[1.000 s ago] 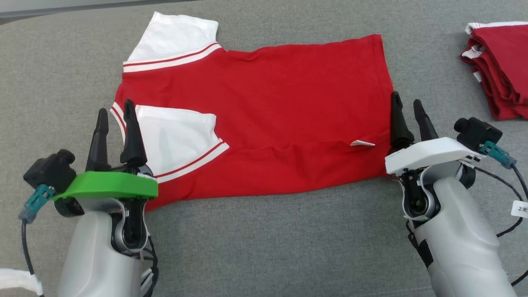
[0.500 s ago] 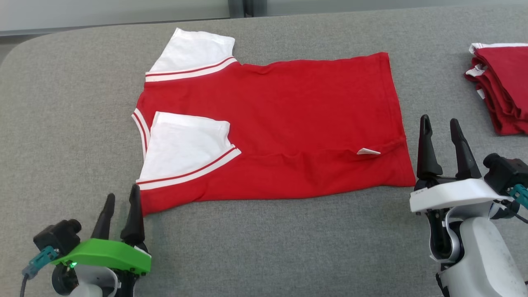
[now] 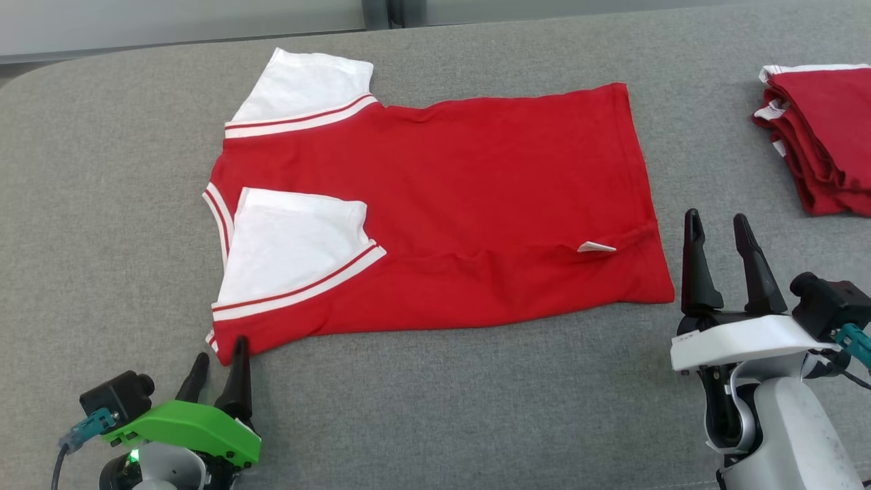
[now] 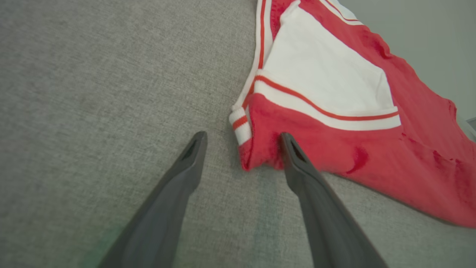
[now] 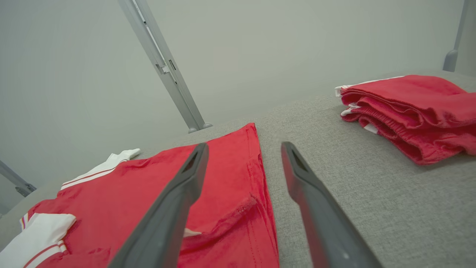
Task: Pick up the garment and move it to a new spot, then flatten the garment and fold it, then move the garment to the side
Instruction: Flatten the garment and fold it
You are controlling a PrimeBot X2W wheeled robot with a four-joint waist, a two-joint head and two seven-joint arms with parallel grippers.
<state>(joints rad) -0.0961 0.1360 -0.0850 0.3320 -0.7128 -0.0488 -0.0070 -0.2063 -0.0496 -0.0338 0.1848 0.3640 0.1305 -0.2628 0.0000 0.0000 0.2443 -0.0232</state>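
The garment [image 3: 476, 197] is a red shirt with white sleeves, lying flat on the grey table [image 3: 442, 422]. Its near side is folded over, so one white sleeve [image 3: 292, 245] rests on top of the red body. My left gripper [image 3: 219, 364] stands open at the shirt's near left corner [image 4: 247, 156], one finger just beside the hem, nothing held. My right gripper [image 3: 716, 228] is open and empty, just right of the shirt's bottom hem [image 5: 260, 178]. A small white tag [image 3: 597, 247] pokes out near that hem.
A stack of folded red garments [image 3: 816, 136] lies at the table's far right, also in the right wrist view [image 5: 405, 111]. Bare grey cloth surface stretches along the near edge. A pale wall and metal post [image 5: 163, 67] stand beyond the table's far edge.
The camera has shifted. Both grippers have drawn back toward me off the shirt: the left from the folded sleeve to the near left corner, the right from the hem outward. Both stay open.
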